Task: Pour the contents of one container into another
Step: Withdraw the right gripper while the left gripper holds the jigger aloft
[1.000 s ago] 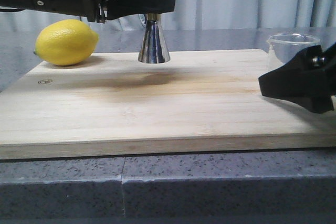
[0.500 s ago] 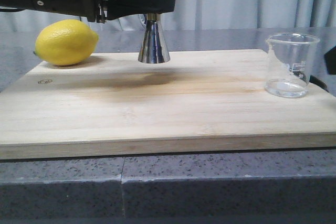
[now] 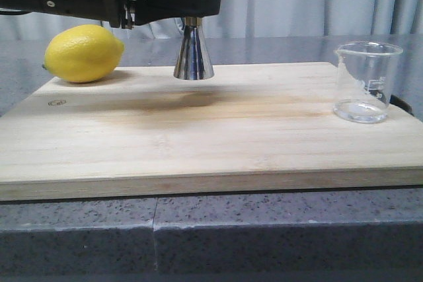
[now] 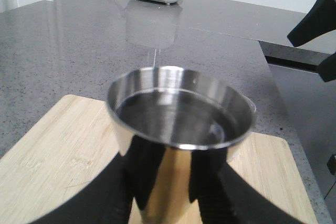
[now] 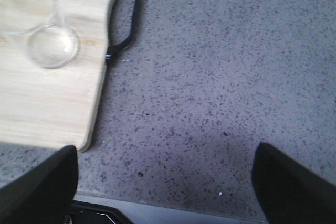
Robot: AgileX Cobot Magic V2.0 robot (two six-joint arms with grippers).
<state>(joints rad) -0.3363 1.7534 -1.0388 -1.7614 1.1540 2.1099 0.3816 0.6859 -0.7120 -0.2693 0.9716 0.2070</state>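
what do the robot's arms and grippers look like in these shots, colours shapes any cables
The left gripper is matte black with a blocky, angular housing, small silver screws and a thin black cable at its far left end. Its fingers have dark ribbed pads. The right gripper shows only two black, wedge-shaped fingertips spread far apart. No coloured markings or labels are visible on either.

The left gripper [image 4: 165,198] reaches in level, fingers closed on the jigger [image 3: 193,54] (held upright); the right gripper [image 5: 163,177] hangs spread wide.
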